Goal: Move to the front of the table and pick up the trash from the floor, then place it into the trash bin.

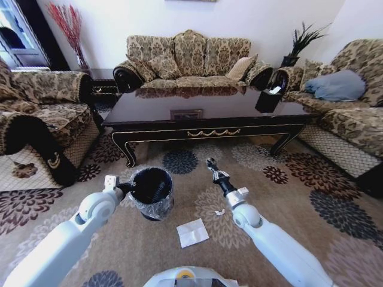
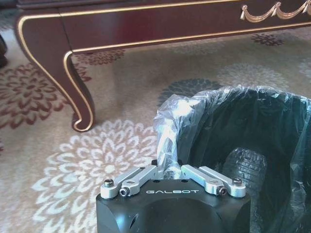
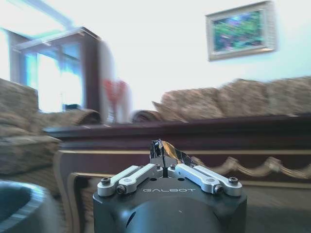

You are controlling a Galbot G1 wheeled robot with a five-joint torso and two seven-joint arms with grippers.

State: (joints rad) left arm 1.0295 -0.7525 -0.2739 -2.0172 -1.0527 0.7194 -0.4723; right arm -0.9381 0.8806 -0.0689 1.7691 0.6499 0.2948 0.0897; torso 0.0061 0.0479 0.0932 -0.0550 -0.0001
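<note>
The black trash bin (image 1: 152, 192) with its crinkly liner stands on the carpet in front of the dark wood table (image 1: 179, 107). My left gripper (image 1: 127, 186) is shut on the bin's lined rim (image 2: 167, 141); the left wrist view shows the fingers (image 2: 141, 177) pinching the bunched plastic. Raised above the carpet to the bin's right, my right gripper (image 1: 210, 162) is shut on a dark-silver scrap (image 3: 165, 151) of trash. A flat white paper sheet (image 1: 192, 232) lies on the carpet between my arms, and a tiny white scrap (image 1: 219, 211) lies beside my right arm.
Patterned sofas stand at the left (image 1: 36, 119), behind the table (image 1: 188, 60) and at the right (image 1: 347, 101). A small dark tissue box (image 1: 268, 98) sits on the table's right end. The curved table leg (image 2: 73, 87) is close to the bin. Floral carpet (image 1: 287, 179) spreads right.
</note>
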